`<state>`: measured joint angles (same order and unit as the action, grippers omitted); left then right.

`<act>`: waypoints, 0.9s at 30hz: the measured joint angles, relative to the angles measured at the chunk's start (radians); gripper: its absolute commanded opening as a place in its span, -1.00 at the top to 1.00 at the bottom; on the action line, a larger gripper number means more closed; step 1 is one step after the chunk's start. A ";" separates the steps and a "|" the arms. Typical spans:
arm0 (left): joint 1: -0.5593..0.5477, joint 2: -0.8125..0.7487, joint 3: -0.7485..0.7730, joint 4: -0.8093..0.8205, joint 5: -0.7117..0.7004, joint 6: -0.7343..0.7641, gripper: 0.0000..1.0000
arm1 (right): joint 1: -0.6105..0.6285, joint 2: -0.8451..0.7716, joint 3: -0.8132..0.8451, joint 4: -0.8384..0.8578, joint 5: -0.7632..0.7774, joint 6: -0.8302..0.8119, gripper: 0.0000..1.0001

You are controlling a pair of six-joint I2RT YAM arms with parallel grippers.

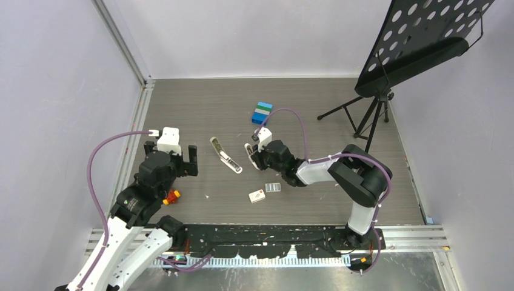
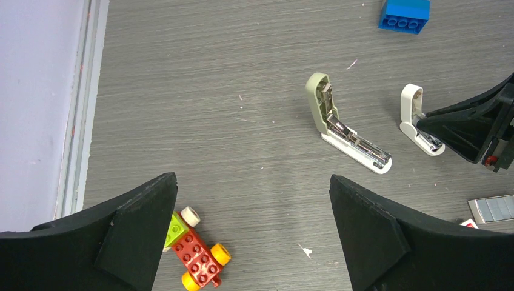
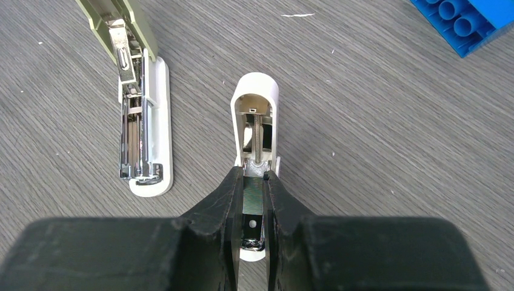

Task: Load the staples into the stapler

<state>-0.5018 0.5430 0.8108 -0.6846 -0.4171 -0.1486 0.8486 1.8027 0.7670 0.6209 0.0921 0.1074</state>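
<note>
Tabletop (image 1: pixel 303 121): grey, matte, fine wood-grain surface; small parts probably slide on it.

Left tool (image 2: pixel 251 188): spread wide, holding nothing, at the left, well apart from the work.

Right tool (image 3: pixel 254 176): pressed together on the staples in the short white stapler (image 3: pixel 256 97), just right of the longer one. Judged step: let go of the staples here, since this small stapler is the one being loaded.

Longer stapler: at centre, hinged open, with an olive-beige plastic top, a white base and its bright steel channel exposed.

Staples box (image 1: pixel 257 196): small, flat and white, on the near side.

Silver insert (image 1: pixel 273 187): just beside the box, thin, ribbed and shiny. Grip it by the long edges, hold it level, align it with the channel, then slide it in
</note>
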 measured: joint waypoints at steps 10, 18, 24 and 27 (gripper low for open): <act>0.000 0.000 0.000 0.000 0.000 0.000 -0.98 | 0.000 0.000 0.000 -0.020 0.000 -0.008 0.89; 0.000 0.000 0.000 0.000 0.000 0.000 -0.98 | 0.000 -0.003 0.000 -0.031 -0.005 -0.015 0.87; 0.000 -0.006 0.000 0.000 0.000 0.000 -0.98 | 0.000 -0.005 0.013 -0.065 -0.009 -0.019 0.83; 0.000 -0.009 0.000 0.000 0.000 0.000 -0.98 | 0.000 -0.005 0.018 -0.076 -0.011 -0.019 0.79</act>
<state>-0.5014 0.5339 0.8108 -0.6849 -0.4175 -0.1490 0.8482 1.7977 0.7845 0.5446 0.0814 0.0883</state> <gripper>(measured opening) 0.992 0.202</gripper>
